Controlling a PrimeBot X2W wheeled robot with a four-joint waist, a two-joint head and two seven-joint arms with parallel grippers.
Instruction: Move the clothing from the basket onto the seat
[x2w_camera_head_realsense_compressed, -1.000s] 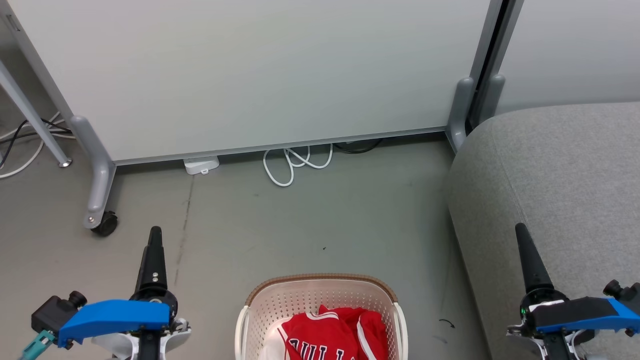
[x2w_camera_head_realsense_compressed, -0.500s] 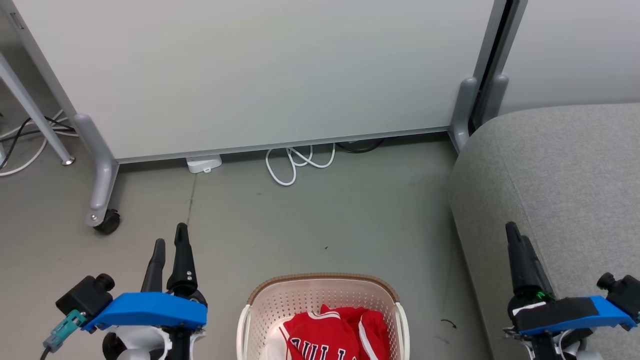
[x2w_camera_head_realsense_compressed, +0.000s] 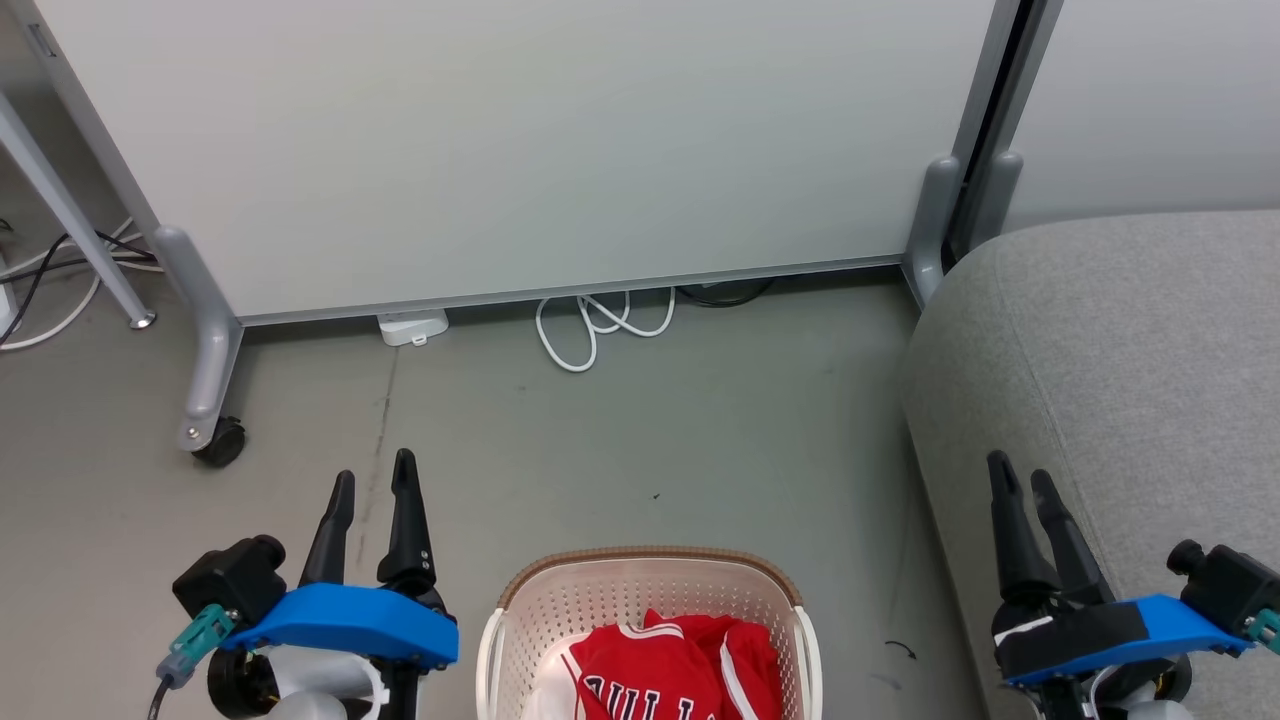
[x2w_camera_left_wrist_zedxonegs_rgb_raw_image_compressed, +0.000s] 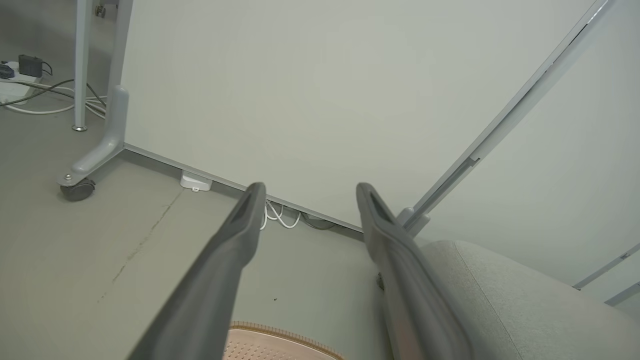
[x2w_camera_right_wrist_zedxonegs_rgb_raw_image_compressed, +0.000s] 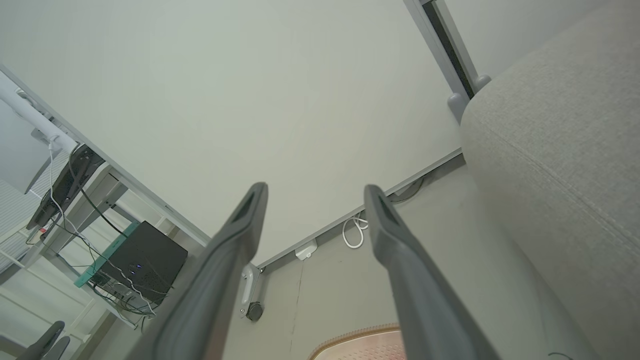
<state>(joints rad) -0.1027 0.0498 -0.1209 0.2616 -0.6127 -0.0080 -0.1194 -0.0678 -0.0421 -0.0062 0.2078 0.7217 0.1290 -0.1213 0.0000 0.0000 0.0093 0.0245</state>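
The cream-white perforated plastic laundry basket with a brown woven-look rim (x2w_camera_head_realsense_compressed: 640, 553) is sitting on the grey floor (x2w_camera_head_realsense_compressed: 650, 430) at six o'clock in the head view. The red sports clothing with white trim and black-and-white lettering (x2w_camera_head_realsense_compressed: 660, 670) is lying bunched inside it, filling its middle and right part. The large grey fabric-upholstered seat cushion with rounded edges (x2w_camera_head_realsense_compressed: 1130, 340) is standing at three o'clock, near the basket but apart from it, with bare floor between them.

The left gripper (x2w_camera_head_realsense_compressed: 373, 468) is hovering at about seven o'clock, just beside the basket's left wall, its two long dark fingers spread apart and grasping nothing. The right gripper (x2w_camera_head_realsense_compressed: 1018, 469) is hovering at about four o'clock in front of the seat's rounded edge, its fingers likewise released with a gap between them. Each wrist view is showing its own fingers parted and empty.

A pale grey partition panel (x2w_camera_head_realsense_compressed: 520, 140) is standing at twelve o'clock, with a coiled white cable (x2w_camera_head_realsense_compressed: 600, 325) and a small white box (x2w_camera_head_realsense_compressed: 412, 327) lying at its foot. A black caster wheel (x2w_camera_head_realsense_compressed: 220, 440) is resting at nine o'clock.
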